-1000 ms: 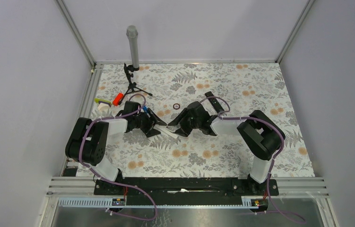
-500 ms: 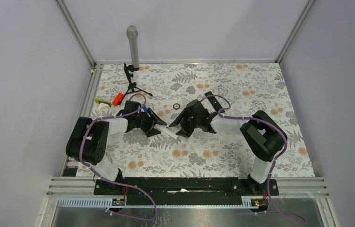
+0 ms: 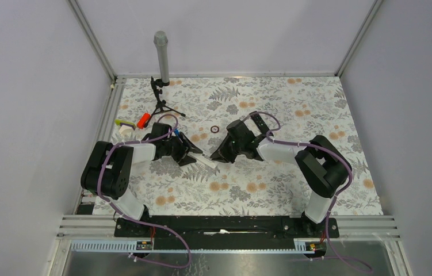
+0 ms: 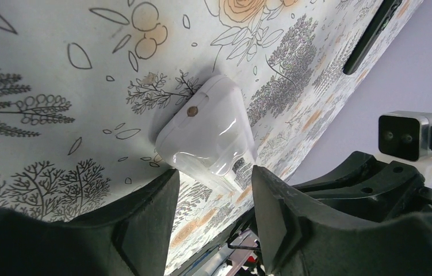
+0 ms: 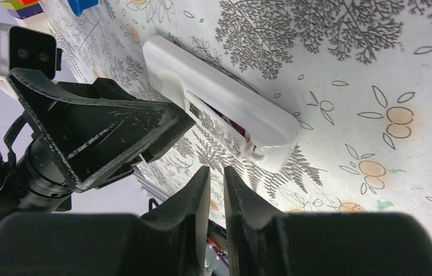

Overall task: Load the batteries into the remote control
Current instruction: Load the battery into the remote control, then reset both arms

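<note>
A white remote (image 5: 219, 109) lies back side up on the floral mat, also seen in the top view (image 3: 205, 161). Its battery compartment (image 5: 225, 129) is open, with something dark purplish inside that I cannot make out. No loose batteries show. My left gripper (image 4: 213, 198) is open, its fingers on either side of the remote's rounded end (image 4: 207, 135), not touching it. It also shows in the top view (image 3: 189, 153). My right gripper (image 5: 216, 181) is shut and empty, just short of the remote's other end, and shows in the top view (image 3: 220, 154).
A black remote (image 3: 257, 123) lies behind the right gripper. A small ring (image 3: 215, 129) lies mid-mat. A chunky orange-red piece (image 3: 142, 121) with a yellow-green bit, a blue piece (image 5: 81, 4) and a small tripod (image 3: 160, 99) are at the back left.
My right gripper has pulled back a little from the remote toward the far side, and its fingers have closed. The left gripper has barely moved.
</note>
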